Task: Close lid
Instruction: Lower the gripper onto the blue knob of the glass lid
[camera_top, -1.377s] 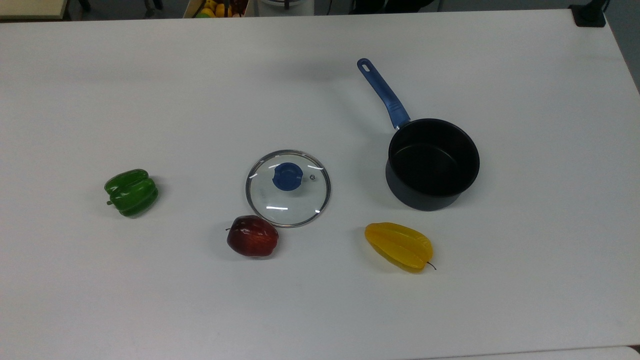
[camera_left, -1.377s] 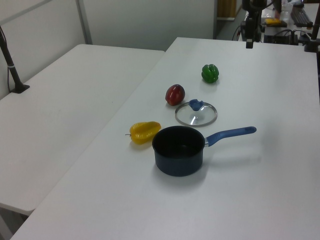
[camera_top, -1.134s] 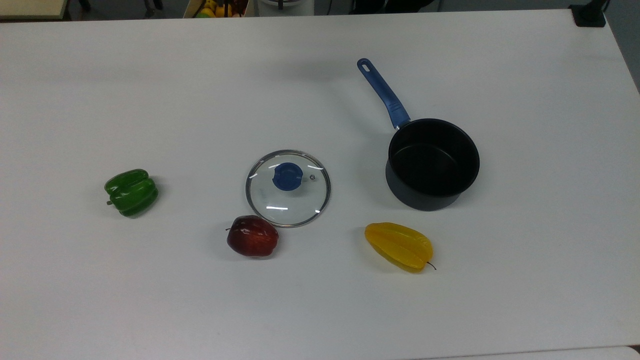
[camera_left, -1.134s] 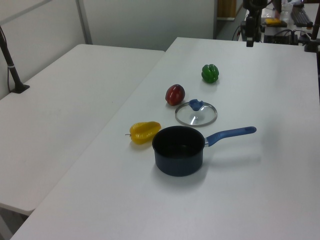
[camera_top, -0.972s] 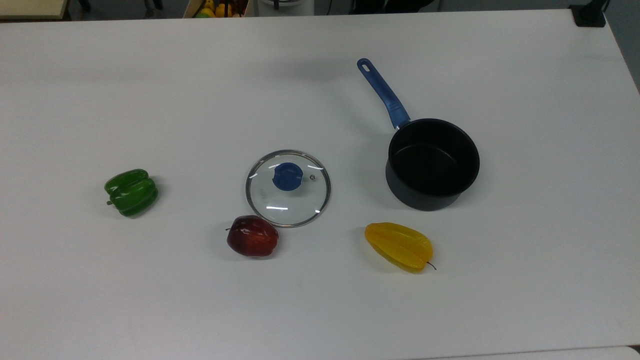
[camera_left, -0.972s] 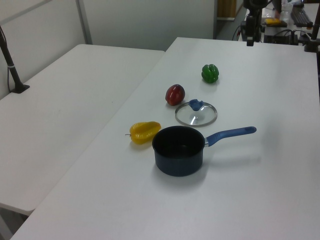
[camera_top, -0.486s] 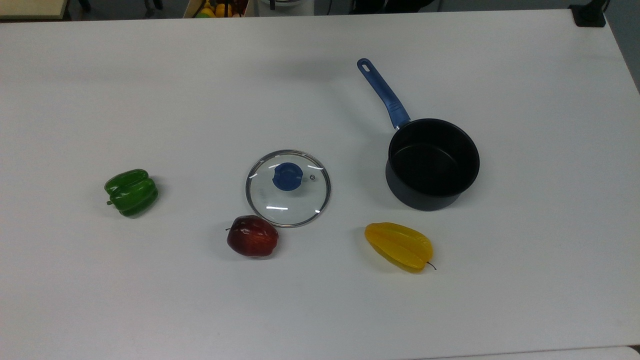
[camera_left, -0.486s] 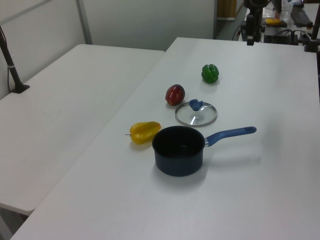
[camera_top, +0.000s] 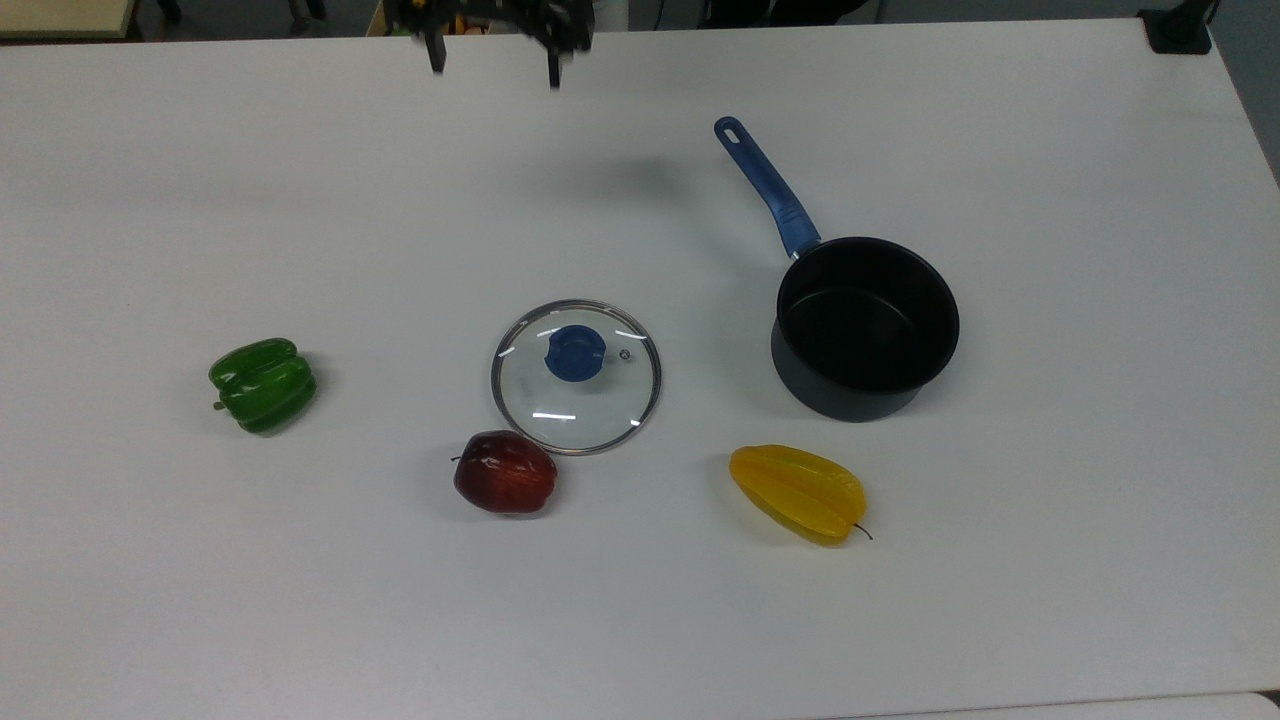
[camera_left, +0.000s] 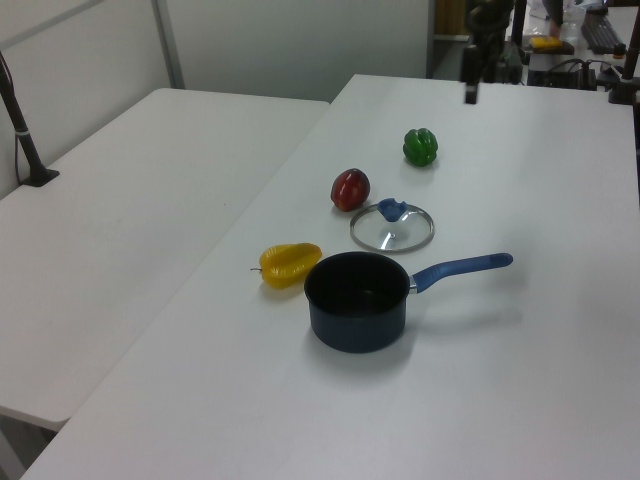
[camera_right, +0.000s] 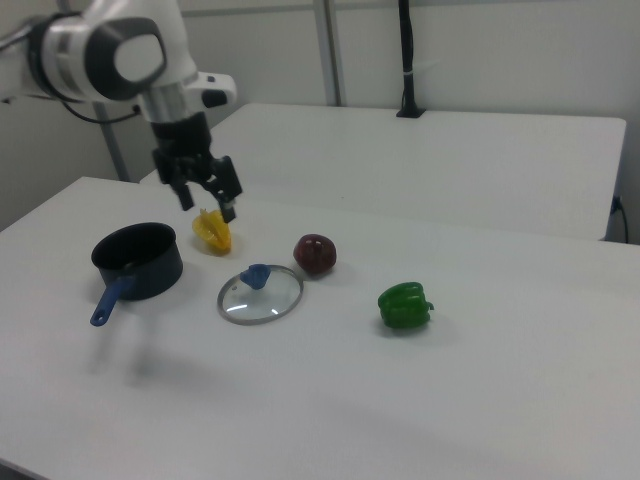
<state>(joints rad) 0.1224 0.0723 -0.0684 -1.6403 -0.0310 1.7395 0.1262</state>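
Lid (camera_top: 576, 376) flat on table (camera_top: 1050, 560), apple (camera_top: 505, 472) at its rim; spread-fingered gripper (camera_top: 493, 60) newly arrived above far edge.

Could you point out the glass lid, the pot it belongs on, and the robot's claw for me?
glass lid (camera_top: 576, 376), top view, on the clear glass just below the blue knob.
pot (camera_top: 866, 318), top view, on its dark inner wall.
claw (camera_right: 208, 200), right view, midway between its two open fingertips.

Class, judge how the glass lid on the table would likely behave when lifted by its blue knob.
The lid is glass with a metal rim: probably stiff, fragile if dropped. Held by its central blue knob, it should hang fairly level. Its smooth, shiny glass suggests it may slide if pushed.
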